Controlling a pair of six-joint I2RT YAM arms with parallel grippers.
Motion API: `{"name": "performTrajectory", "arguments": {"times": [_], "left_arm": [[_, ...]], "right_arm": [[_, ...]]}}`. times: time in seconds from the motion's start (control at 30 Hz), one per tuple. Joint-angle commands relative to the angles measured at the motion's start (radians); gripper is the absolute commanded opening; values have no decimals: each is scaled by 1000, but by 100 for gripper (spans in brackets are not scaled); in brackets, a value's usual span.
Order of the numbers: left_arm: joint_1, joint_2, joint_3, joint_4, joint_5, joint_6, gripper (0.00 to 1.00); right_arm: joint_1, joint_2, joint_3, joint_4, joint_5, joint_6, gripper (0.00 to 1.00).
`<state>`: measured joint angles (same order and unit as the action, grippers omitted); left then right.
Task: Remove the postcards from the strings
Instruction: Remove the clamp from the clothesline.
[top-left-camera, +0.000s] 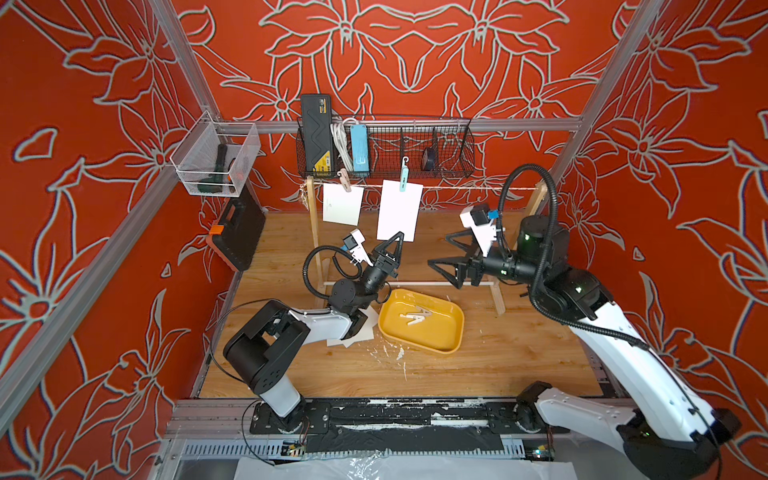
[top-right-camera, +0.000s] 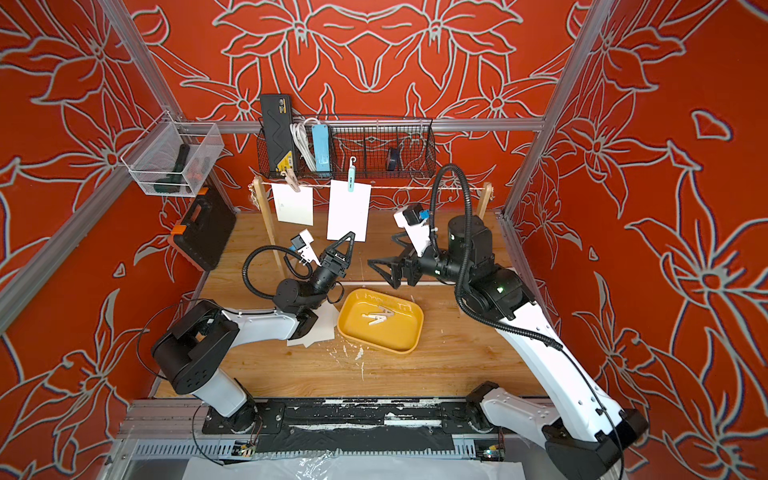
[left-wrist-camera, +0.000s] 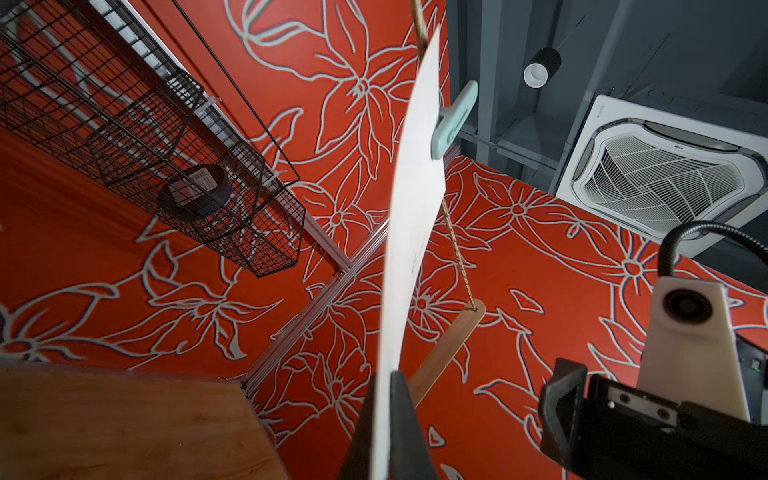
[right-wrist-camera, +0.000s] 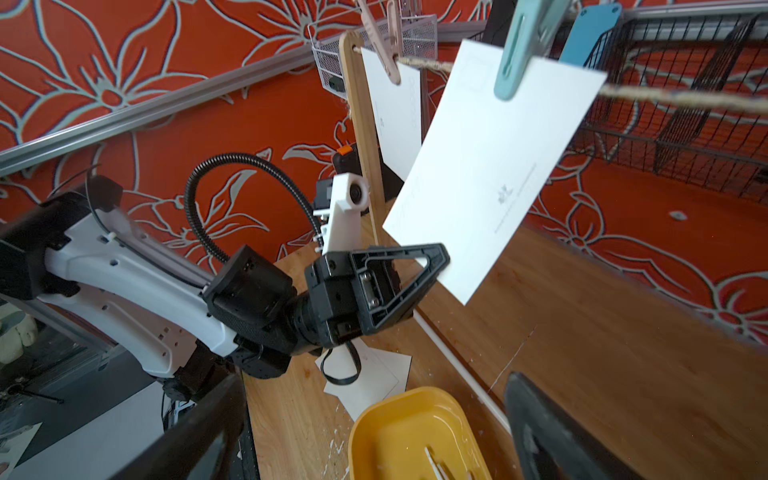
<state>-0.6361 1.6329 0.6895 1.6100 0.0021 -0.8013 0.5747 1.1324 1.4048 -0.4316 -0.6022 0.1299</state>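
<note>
The lower edge of the middle postcard (top-left-camera: 399, 212) is pinched by the closed left end effector (top-left-camera: 398, 237). This card is hung from the string (top-left-camera: 478, 188) by a teal clothespin (top-left-camera: 403, 179). The right end effector (top-left-camera: 441, 251) is held wide open and empty, just right of that card and clear of it. A second postcard (top-left-camera: 343, 203) is clipped further left under a pinkish clothespin (top-left-camera: 345, 179). Two more are laid on the counter (top-left-camera: 519, 353) beneath the left arm, beside the yellow tray (top-left-camera: 415, 345).

Several failures can be foreseen. If the card is pulled down while the teal clothespin is clamped, the paper could be torn at the clip or creased where it is gripped. Because only a narrow strip is held, the card could also be slipped out of the grasp. The string would probably be dragged down with it, so the light wooden posts (top-left-camera: 536, 199) might be tipped or shifted and the neighbouring card shaken loose. The clothespin could be missed by the right end effector, since the card is tilted.
</note>
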Motion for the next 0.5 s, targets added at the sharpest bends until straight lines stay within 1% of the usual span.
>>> {"name": "performTrajectory", "arguments": {"times": [0.0, 0.17, 0.23, 0.33, 0.47], "left_arm": [[-4, 10, 14, 225, -7, -12, 0], [-4, 18, 23, 224, -16, -17, 0], [-4, 23, 30, 225, -17, -19, 0], [-2, 30, 33, 224, -26, -28, 0], [-1, 31, 37, 225, -25, -32, 0]], "right_arm": [[-1, 78, 147, -31, -25, -42, 98], [-30, 254, 409, -81, -62, -31, 98], [-48, 320, 498, -86, -96, -9, 98], [-86, 415, 613, -69, -160, 46, 98], [-142, 526, 722, 10, -265, 177, 98]]}}
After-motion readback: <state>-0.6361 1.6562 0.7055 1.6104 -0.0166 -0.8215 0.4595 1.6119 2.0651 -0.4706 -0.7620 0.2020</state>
